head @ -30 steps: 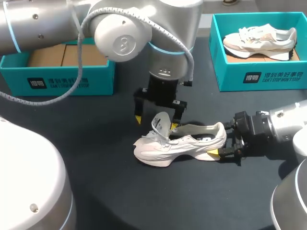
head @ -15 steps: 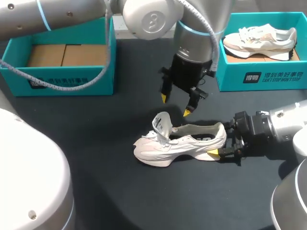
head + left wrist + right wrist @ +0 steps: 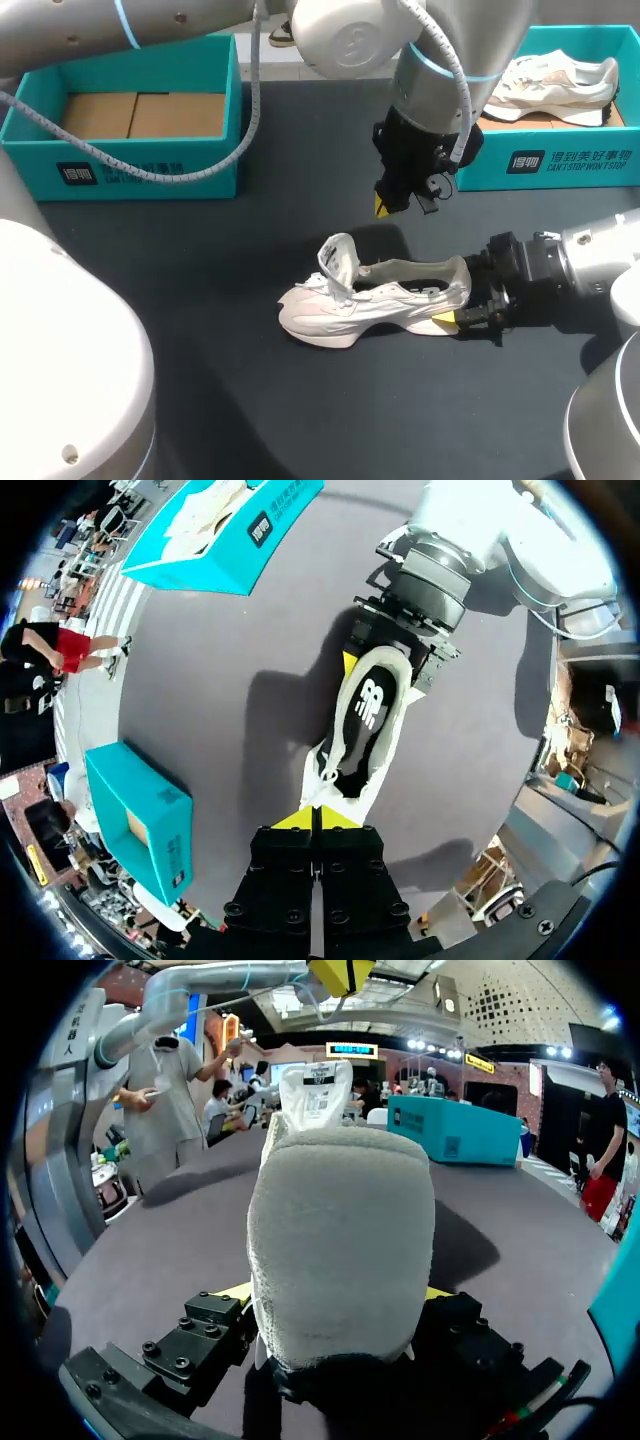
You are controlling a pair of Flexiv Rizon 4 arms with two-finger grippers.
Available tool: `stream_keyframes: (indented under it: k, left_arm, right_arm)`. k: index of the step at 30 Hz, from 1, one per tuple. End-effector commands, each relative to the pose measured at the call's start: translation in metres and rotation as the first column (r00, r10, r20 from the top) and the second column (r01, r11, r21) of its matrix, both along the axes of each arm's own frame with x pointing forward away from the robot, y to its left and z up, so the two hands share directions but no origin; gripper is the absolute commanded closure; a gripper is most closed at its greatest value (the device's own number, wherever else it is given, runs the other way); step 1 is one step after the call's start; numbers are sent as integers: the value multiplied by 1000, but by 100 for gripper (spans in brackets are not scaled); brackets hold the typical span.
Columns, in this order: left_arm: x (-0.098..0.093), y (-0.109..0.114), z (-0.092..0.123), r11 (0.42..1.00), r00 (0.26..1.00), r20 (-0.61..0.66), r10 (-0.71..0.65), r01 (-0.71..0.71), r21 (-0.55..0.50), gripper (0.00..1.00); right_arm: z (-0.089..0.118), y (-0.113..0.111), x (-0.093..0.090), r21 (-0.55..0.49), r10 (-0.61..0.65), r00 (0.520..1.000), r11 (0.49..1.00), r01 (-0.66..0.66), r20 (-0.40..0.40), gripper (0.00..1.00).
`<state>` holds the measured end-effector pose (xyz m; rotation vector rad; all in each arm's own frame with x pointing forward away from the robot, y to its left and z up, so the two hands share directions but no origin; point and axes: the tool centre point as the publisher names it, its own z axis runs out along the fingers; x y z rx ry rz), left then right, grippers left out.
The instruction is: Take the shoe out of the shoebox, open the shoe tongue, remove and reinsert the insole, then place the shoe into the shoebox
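Observation:
A white shoe (image 3: 375, 295) lies on its sole in the middle of the dark table, toe to the left, with its tongue (image 3: 338, 258) standing upright. My right gripper (image 3: 450, 318) is shut on the shoe's heel (image 3: 340, 1240), one yellow tip on each side. My left gripper (image 3: 385, 205) hangs above and behind the shoe, shut and holding nothing. The left wrist view looks straight down on the shoe (image 3: 365, 720) past the left gripper's (image 3: 316, 818) joined yellow tips. The dark insole shows inside the shoe.
An open teal shoebox (image 3: 130, 165) with a cardboard floor stands at the back left. A second teal shoebox (image 3: 545, 165) at the back right holds another pale shoe (image 3: 550, 85). My left arm crosses over the table's back middle.
My left gripper rose from near the tongue and moved right and back, and its fingers went from open to shut. The shoe and the right arm stayed put.

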<state>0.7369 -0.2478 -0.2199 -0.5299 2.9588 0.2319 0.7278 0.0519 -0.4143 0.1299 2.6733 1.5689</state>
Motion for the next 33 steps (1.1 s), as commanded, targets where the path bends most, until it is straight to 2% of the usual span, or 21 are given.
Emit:
stream_keyframes:
  k: [1, 7, 10, 12, 18, 27, 33]
  left_arm:
    - [-2, 4, 0, 854, 854, 9, -520, 520, -10, 100]
    - [-2, 4, 0, 854, 854, 9, -520, 520, -10, 100]
    - [-9, -7, -13, 812, 814, -15, -581, 578, -84, 100]
    - [-15, -12, -23, 805, 806, -49, -590, 583, -110, 100]
    - [-28, -14, -45, 810, 829, -25, -559, 539, -229, 100]
    - [-26, -27, -72, 846, 861, -98, -499, 459, -273, 100]
    - [-26, -27, -72, 846, 861, -98, -499, 459, -273, 100]
  right_arm:
    - [-5, 4, 1, -6, -3, 1000, 1000, 3, 0, 100]
    - [-5, 4, 1, -6, -3, 1000, 1000, 3, 0, 100]
    - [-5, 4, 1, -6, -3, 1000, 1000, 3, 0, 100]
    - [-5, 4, 1, -6, -3, 1000, 1000, 3, 0, 100]
    - [-5, 4, 1, -6, -3, 1000, 1000, 3, 0, 100]
    - [-5, 4, 1, -6, -3, 1000, 1000, 3, 0, 100]
    - [-5, 4, 1, -6, -3, 1000, 1000, 3, 0, 100]
